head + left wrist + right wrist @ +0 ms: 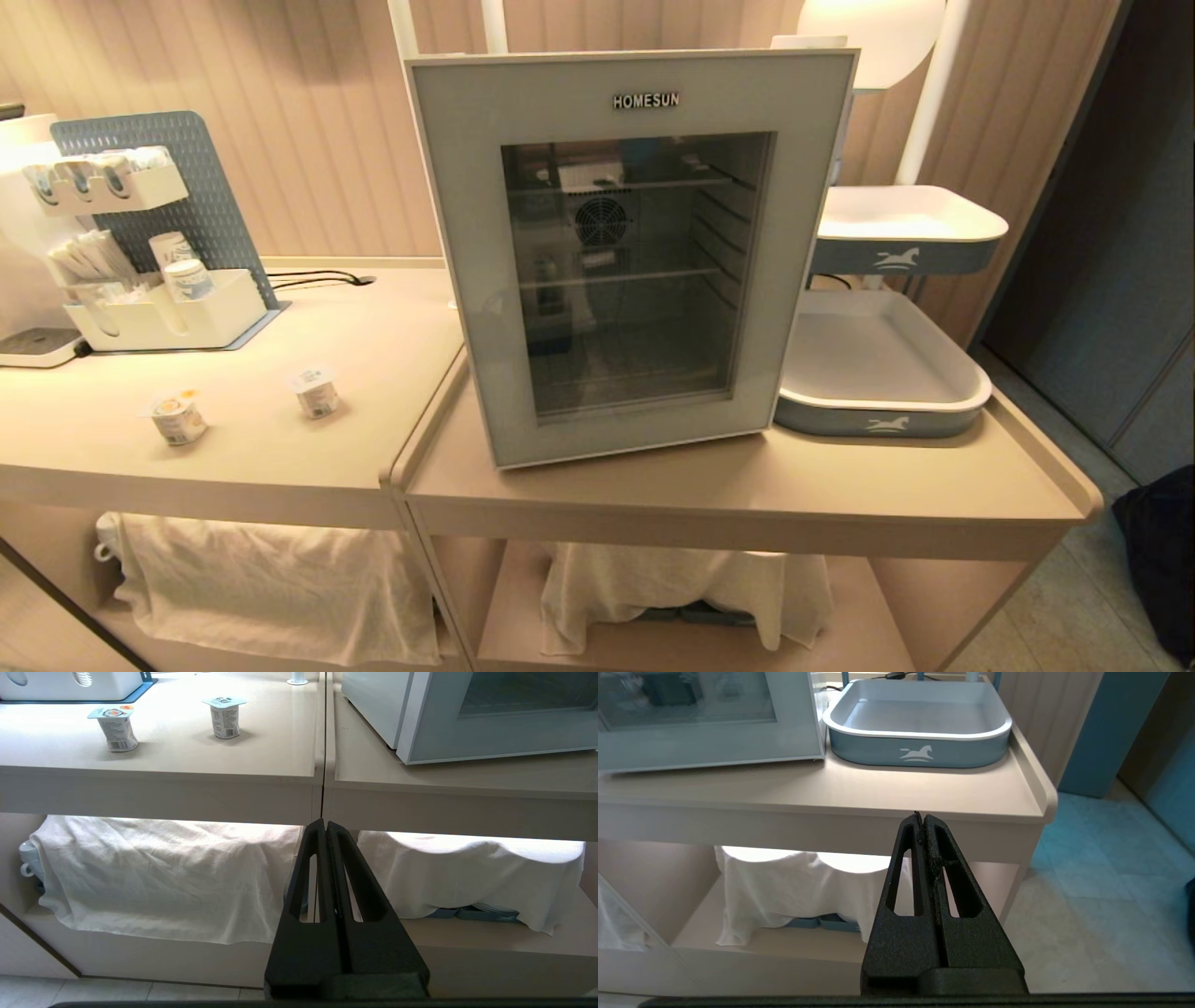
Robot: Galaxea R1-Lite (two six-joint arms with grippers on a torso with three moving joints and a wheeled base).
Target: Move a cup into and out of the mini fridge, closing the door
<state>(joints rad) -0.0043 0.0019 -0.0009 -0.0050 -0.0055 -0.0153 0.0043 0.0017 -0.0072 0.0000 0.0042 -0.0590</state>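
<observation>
The mini fridge (439,168) stands on the right-hand counter with its door (467,280) shut; only wire shelves and a fan show through the dark glass. Two small foil-lidded cups (177,416) (316,392) stand upright on the left-hand counter, also in the left wrist view as cups (117,730) (224,716). My left gripper (325,823) hangs shut and empty below the counter edge, in front of the seam between the counters. My right gripper (922,817) is shut and empty below the counter's front edge, right of the door (705,742). Neither arm shows in the head view.
A blue-and-white tray (878,411) sits right of the fridge, with another tray (906,247) raised behind it. A white organiser (159,317) and pegboard stand at the back left. White cloths (271,579) (672,579) cover the lower shelves. Floor lies to the right.
</observation>
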